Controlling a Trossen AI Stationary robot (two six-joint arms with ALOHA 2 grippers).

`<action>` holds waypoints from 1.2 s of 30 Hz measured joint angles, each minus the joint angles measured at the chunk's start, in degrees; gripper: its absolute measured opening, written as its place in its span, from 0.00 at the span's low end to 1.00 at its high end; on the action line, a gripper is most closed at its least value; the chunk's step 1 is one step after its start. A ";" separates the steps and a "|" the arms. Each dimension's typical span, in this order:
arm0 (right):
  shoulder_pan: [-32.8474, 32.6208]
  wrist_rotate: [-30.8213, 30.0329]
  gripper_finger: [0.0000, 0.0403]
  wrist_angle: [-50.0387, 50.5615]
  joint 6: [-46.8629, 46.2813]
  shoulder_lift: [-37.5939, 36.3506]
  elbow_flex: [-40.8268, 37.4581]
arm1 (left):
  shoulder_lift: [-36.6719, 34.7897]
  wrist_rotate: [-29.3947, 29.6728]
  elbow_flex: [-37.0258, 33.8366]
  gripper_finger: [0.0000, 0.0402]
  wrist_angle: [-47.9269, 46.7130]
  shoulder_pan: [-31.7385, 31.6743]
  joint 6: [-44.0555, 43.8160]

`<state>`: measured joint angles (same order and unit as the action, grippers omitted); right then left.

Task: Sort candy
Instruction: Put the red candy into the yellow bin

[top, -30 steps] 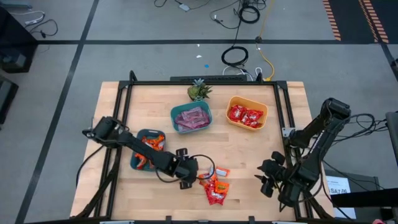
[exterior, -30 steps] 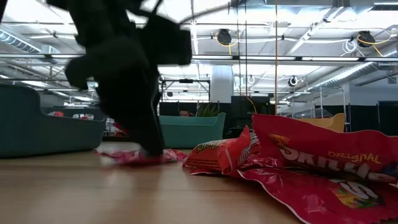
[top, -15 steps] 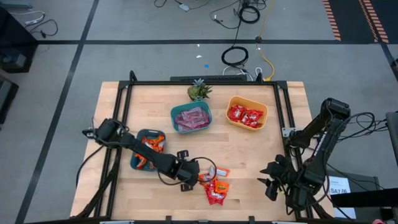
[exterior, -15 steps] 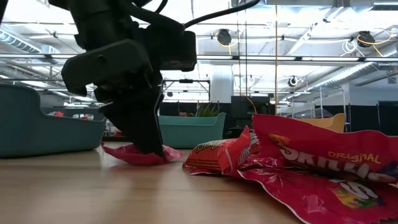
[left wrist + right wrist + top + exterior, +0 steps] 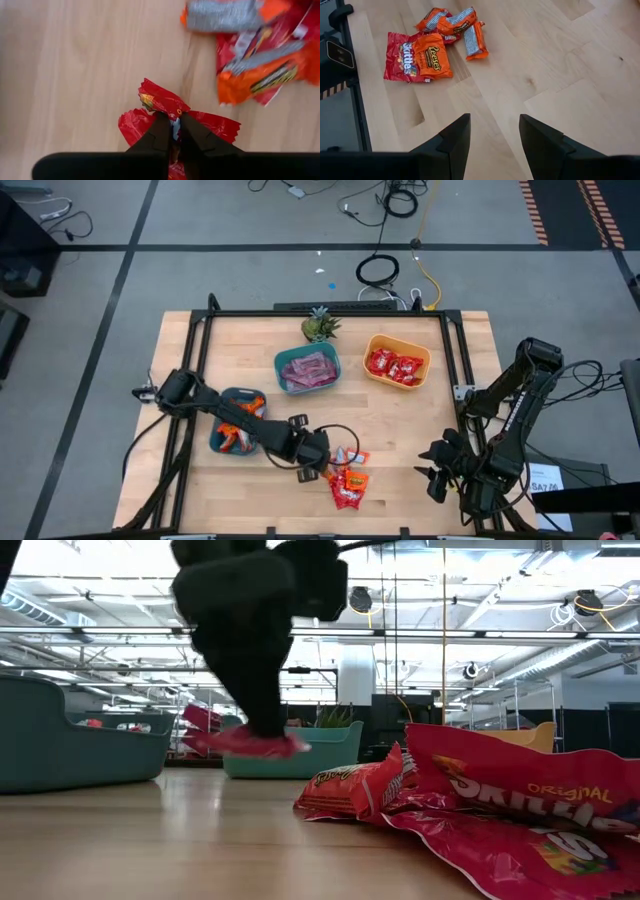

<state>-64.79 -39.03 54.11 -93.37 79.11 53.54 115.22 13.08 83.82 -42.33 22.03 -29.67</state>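
Note:
My left gripper [image 5: 318,460] hangs over the table's near middle, shut on a red wrapped candy [image 5: 165,102]. In the low view that candy [image 5: 245,743] floats above the wood. Just right of it, a small pile of candy [image 5: 347,483] in orange and red wrappers lies flat on the table, also showing in the right wrist view [image 5: 432,45]. My right gripper [image 5: 492,135] waits open over the table's near right corner [image 5: 440,470], holding nothing. My left gripper pinches the red candy's crumpled wrapper near its middle [image 5: 172,111] between its two fingers. The fingers come from above, pointing down. The candy is lifted clear of the table, and its ends spread out to either side below the fingertips [image 5: 280,748].
A dark teal bowl [image 5: 222,442] with orange candies sits at the near left. A light blue bowl [image 5: 282,367] with pink ones and an orange bowl [image 5: 372,346] with red ones stand farther back. A small green plant [image 5: 320,327] is at the far edge. Bare wood lies between the pile and my right gripper.
My left gripper has gone up, drifting a little toward the table's right, with the red candy in its fingers. The candy lay on the wood half a second ago and now hangs clear of it. The pile has stayed put.

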 joint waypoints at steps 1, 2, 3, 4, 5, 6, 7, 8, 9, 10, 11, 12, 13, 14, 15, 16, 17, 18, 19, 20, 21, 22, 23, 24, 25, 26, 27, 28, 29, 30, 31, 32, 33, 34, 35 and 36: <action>0.00 0.00 0.40 0.00 0.10 0.00 0.00 | -0.02 -0.02 0.87 0.06 -0.71 -0.27 0.00; 0.00 0.02 0.40 0.00 0.39 0.00 0.02 | -0.05 -0.02 1.68 0.06 -1.41 -0.57 0.00; 0.02 0.02 0.40 0.00 0.67 0.00 0.02 | -0.07 -0.02 2.42 0.06 -2.11 -0.93 0.00; 0.02 0.02 0.40 0.00 0.88 0.00 0.02 | -0.07 0.00 3.10 0.06 -2.64 -1.29 0.02; 0.02 0.03 0.40 0.00 0.89 0.00 0.02 | -0.09 0.00 3.90 0.06 -3.35 -1.66 0.02; 0.02 0.04 0.40 0.00 0.89 0.00 0.01 | -0.09 0.00 4.73 0.06 -4.29 -1.97 0.02; 0.02 0.03 0.40 -0.02 0.91 0.00 0.02 | -0.09 0.07 5.79 0.06 -5.50 -2.29 0.02; 0.00 0.04 0.40 -0.02 0.94 0.00 0.02 | -0.11 0.25 6.69 0.06 -6.35 -2.62 0.02; 0.01 0.04 0.40 0.00 0.98 0.00 0.02 | -0.15 0.38 7.46 0.06 -6.86 -3.03 0.03; 0.02 0.04 0.40 0.00 1.00 0.00 0.02 | -0.17 0.39 8.22 0.06 -7.33 -3.46 0.04; 0.02 0.04 0.40 0.00 1.02 0.00 0.02 | -0.17 0.39 9.14 0.06 -8.00 -3.93 0.04; 0.02 0.04 0.40 0.00 1.02 0.00 0.00 | -0.17 0.39 10.18 0.07 -8.49 -4.40 0.02; 0.02 0.04 0.40 0.00 1.02 0.00 0.00 | -0.17 0.39 11.21 0.07 -8.57 -5.02 -0.02; 0.02 0.04 0.40 0.00 1.02 0.00 0.02 | -0.17 0.42 12.24 0.07 -8.30 -5.73 -0.04; 0.02 0.04 0.40 0.00 1.02 0.00 0.01 | -0.19 0.44 13.34 0.07 -8.19 -6.44 -0.04; 0.02 0.04 0.40 0.00 1.02 0.00 0.02 | -0.20 0.46 14.46 0.07 -8.22 -7.27 -0.04; 0.02 0.04 0.40 0.00 1.04 0.00 0.02 | -0.19 0.45 15.65 0.07 -8.23 -8.10 -0.01; 0.02 0.04 0.40 0.00 1.04 0.00 0.02 | -0.17 0.44 16.93 0.07 -8.22 -9.06 0.02; 0.02 0.04 0.40 0.00 1.04 0.00 0.02 | -0.18 0.46 18.29 0.07 -8.16 -10.06 0.16; 0.02 0.04 0.40 0.02 1.04 0.00 0.02 | -0.20 0.46 19.56 0.07 -7.95 -11.17 0.66; 0.02 0.02 0.40 0.02 1.04 0.00 0.02 | -0.22 0.50 20.71 0.07 -7.51 -12.28 1.62; 0.02 0.03 0.40 0.02 1.04 0.00 0.02 | -0.22 0.54 22.01 0.07 -7.03 -13.28 2.56; 0.02 0.03 0.40 0.02 1.04 0.00 0.02 | -0.22 0.55 23.17 0.07 -6.33 -14.32 3.99; 0.02 -0.04 0.40 0.03 1.04 0.00 0.02 | -0.22 0.49 24.06 0.07 -5.04 -15.37 5.47; 0.03 -0.11 0.40 0.04 1.04 0.00 0.02 | -0.23 0.46 24.75 0.07 -3.17 -16.35 6.90; 0.07 -0.11 0.40 0.03 1.04 0.00 0.02 | -0.24 0.30 25.38 0.07 -1.24 -17.28 8.29; 0.07 -0.11 0.40 0.04 1.04 0.00 0.02 | -0.24 -0.09 25.98 0.07 0.14 -18.17 9.34; 0.07 -0.13 0.40 0.04 1.04 0.00 0.02 | -0.24 -0.44 26.51 0.07 1.19 -19.17 10.24; 0.07 -0.17 0.40 0.02 1.04 0.00 0.02 | -0.24 -0.74 26.99 0.07 2.20 -20.11 10.82; 0.07 -0.17 0.40 0.04 1.04 0.02 0.02 | -0.09 -1.01 27.31 0.07 3.50 -21.10 11.16; 0.07 -0.21 0.40 0.03 1.04 0.02 0.02 | -0.01 -1.14 27.56 0.07 4.71 -22.11 11.50; 0.07 -0.26 0.40 0.02 1.04 0.01 0.02 | 0.08 -1.55 27.70 0.07 5.46 -23.24 12.01; 0.07 -0.26 0.40 0.06 1.04 0.02 0.02 | 0.16 -2.05 27.71 0.07 6.26 -24.31 12.17; 0.07 -0.28 0.40 0.04 1.04 0.02 0.02 | 0.35 -2.38 27.71 0.07 7.28 -25.31 12.22; 0.07 -0.34 0.40 0.08 1.04 0.02 0.02 | 0.72 -2.47 27.71 0.07 8.62 -26.17 12.19; 0.07 -0.52 0.40 0.13 1.04 0.02 0.02 | 0.97 -2.79 27.71 0.07 9.95 -27.04 12.13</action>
<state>-64.73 -39.55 54.24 -92.34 79.13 53.56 116.19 10.29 111.53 -32.38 -5.01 -17.54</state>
